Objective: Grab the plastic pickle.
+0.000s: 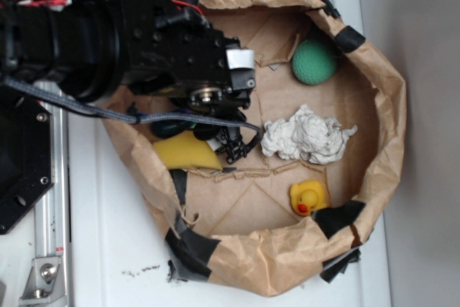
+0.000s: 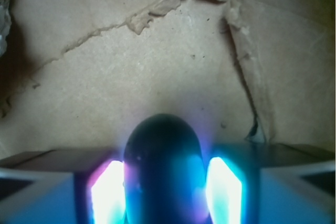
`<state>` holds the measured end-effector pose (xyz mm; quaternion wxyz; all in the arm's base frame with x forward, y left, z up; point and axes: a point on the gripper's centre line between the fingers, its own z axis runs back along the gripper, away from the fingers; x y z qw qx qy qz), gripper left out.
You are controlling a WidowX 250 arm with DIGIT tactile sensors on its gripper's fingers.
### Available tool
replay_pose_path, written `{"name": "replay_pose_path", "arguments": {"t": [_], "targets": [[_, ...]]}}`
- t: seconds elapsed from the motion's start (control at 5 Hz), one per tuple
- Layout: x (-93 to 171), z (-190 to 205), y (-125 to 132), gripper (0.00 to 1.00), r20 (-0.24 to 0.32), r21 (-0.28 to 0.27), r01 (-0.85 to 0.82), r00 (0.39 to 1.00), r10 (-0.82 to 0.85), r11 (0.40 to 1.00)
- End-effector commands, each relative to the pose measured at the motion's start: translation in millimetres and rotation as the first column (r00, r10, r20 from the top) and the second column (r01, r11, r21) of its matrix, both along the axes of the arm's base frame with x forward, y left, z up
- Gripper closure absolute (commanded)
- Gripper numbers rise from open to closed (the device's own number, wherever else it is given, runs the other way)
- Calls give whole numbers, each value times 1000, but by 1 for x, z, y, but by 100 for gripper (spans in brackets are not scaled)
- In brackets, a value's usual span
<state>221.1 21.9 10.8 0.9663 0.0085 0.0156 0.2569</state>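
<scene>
The gripper (image 2: 165,192) clasps the pickle (image 2: 164,166) across its smooth, stiff, likely slippery middle, near the paper bag's (image 1: 388,98) left edge.

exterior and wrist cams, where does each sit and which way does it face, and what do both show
Exterior: sits above the scene, looking down into the brown paper basin; the black arm enters from upper left, its gripper low by the yellow sponge.
Wrist: mounted on the gripper, looking along the jaws at the paper floor; the two pads glow at the bottom edge.
Shared: the plastic pickle, filling the gap between the jaws in the wrist view, only a dark sliver under the arm from above; also the crumpled cloth.
</scene>
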Motion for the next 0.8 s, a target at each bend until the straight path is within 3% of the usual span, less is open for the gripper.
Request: {"name": "replay_pose_path", "arguments": {"t": [0.0, 0.2, 0.4, 0.6], "targets": [[-6, 14, 7, 100, 11, -17, 35, 999, -34, 999], [1, 47, 8, 100, 69, 0, 111, 991, -110, 994], [10, 98, 13, 100, 175, 35, 213, 961, -216, 976], [22, 146, 8, 100, 202, 68, 289, 934, -297, 955]]}}
